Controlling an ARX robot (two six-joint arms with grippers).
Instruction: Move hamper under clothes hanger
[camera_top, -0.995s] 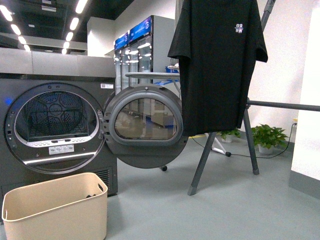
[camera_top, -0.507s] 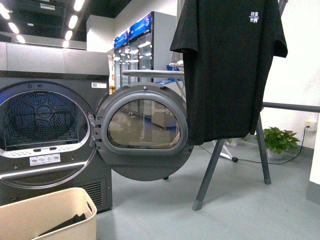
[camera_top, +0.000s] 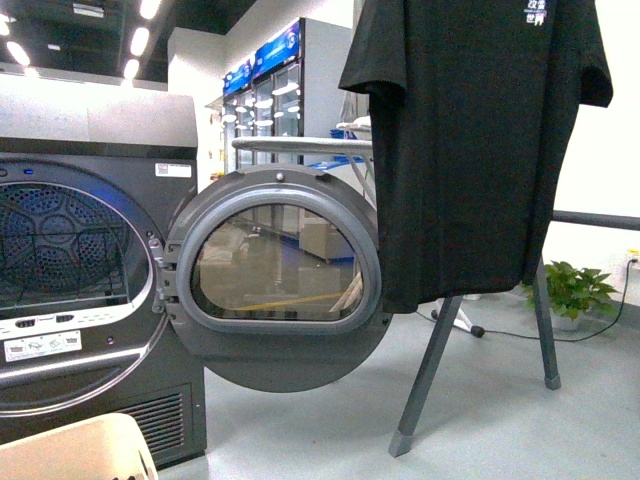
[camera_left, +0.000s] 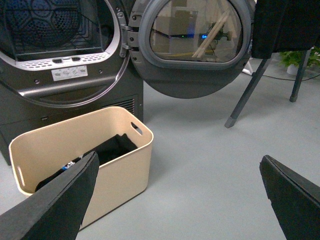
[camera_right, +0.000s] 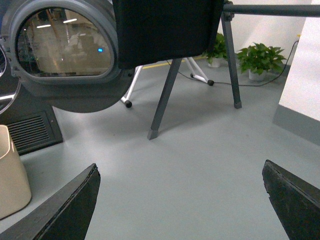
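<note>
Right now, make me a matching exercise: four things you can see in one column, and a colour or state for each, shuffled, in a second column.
1. hamper
2. dryer door
3. T-shirt
4. potted plant

A. hangs from the clothes hanger
B. green
C. swung open
D. beige

Pairs: 1-D, 2-C, 3-A, 4-B.

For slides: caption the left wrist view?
Beige hamper of dark clothes by the open dryer, left pincer open.
</note>
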